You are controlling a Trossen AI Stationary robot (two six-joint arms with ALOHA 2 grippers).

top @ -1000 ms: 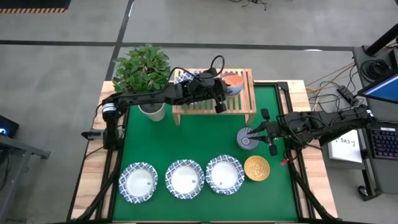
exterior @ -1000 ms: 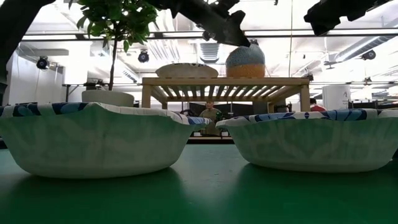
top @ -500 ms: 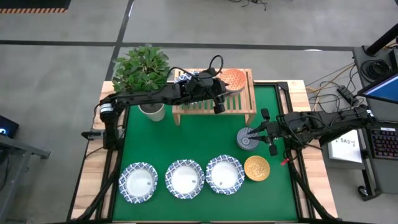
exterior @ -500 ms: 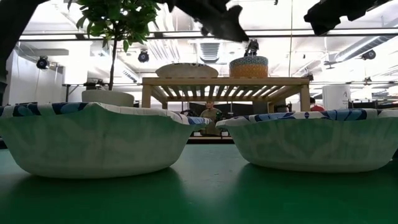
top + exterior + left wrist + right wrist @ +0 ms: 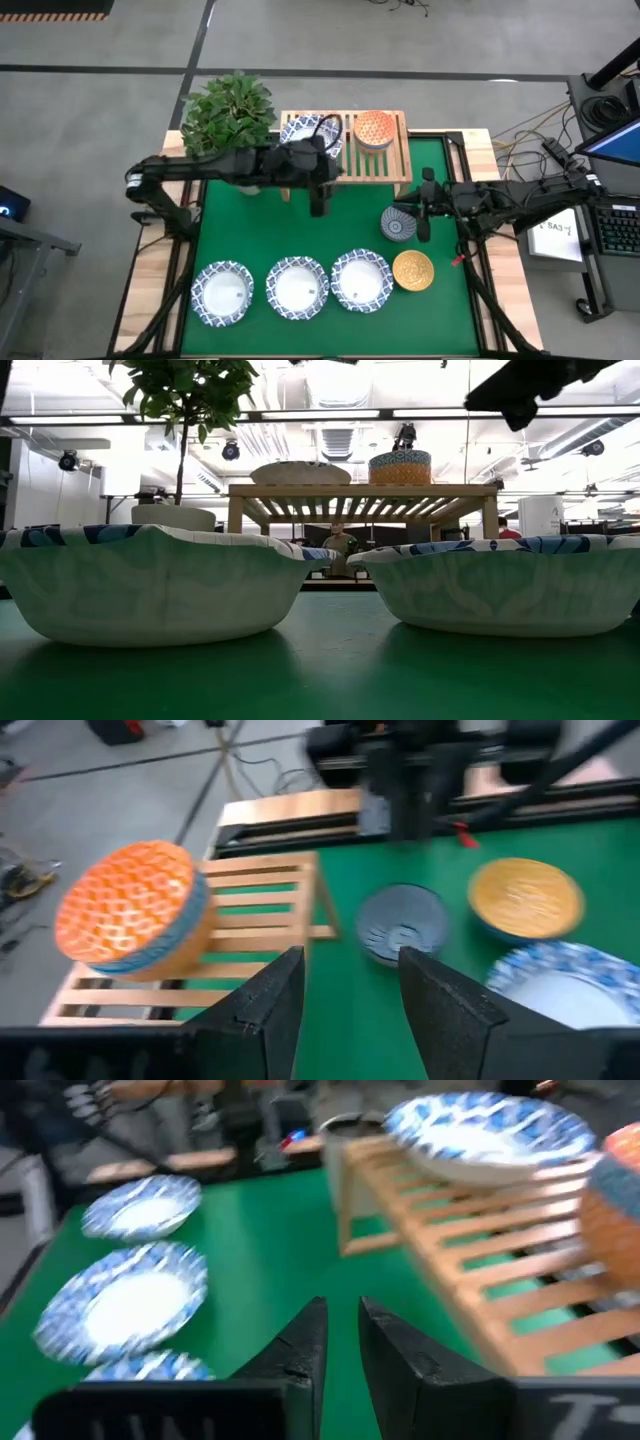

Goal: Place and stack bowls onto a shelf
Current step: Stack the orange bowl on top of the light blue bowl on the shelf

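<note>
Nearest the table's front edge we see three wide white bowls with blue-patterned rims in a row: one (image 5: 222, 293), a second (image 5: 297, 288) and a third (image 5: 361, 281), each empty, with the golden yellow bowl (image 5: 412, 271) just beside the third. Bare green mat (image 5: 260, 235) lies open between this row and the shelf, so the middle of the table is free room.

Farther in, the dark blue-grey patterned bowl (image 5: 397, 224) sits on the mat, empty, with the right gripper (image 5: 422, 213) just beside it on its right; its fingers stand close together with only a thin gap, holding nothing.

The left gripper (image 5: 317, 190) hangs over the mat at the shelf's front edge, fingers parted and empty, well apart from the bowls on the mat.

Behind it the light-wood shelf (image 5: 392, 172) carries a fourth wide white bowl (image 5: 300, 128) on its left part and, on its right part, a bowl orange-red inside and blue outside, nested in a bowl with an orange outside.

At the far left corner stands a potted plant (image 5: 229, 110).
</note>
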